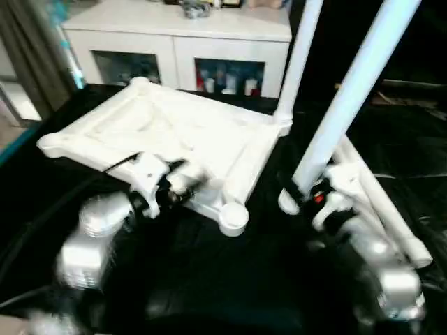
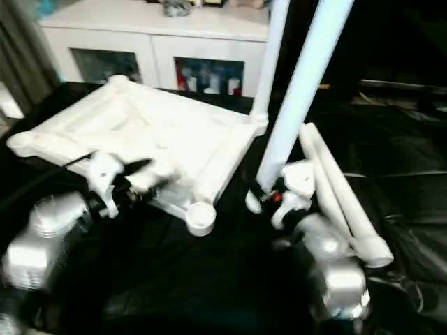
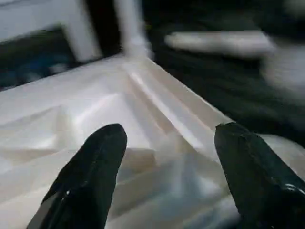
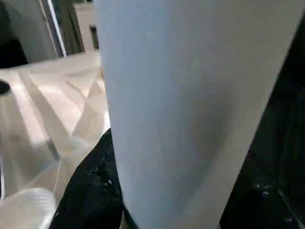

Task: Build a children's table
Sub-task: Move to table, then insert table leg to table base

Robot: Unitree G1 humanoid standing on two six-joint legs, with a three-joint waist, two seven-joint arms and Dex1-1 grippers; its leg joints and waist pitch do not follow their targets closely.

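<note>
Now my right gripper (image 1: 305,197) clamps a leg (image 1: 349,105) upright beside the upturned tabletop (image 1: 167,132); left gripper (image 3: 167,157) spread wide above it. Next: seat leg in the near corner socket (image 1: 233,216).

Bare black sheet (image 1: 209,279) between forearms; loose legs (image 1: 356,91) beside tabletop (image 1: 181,132).
</note>
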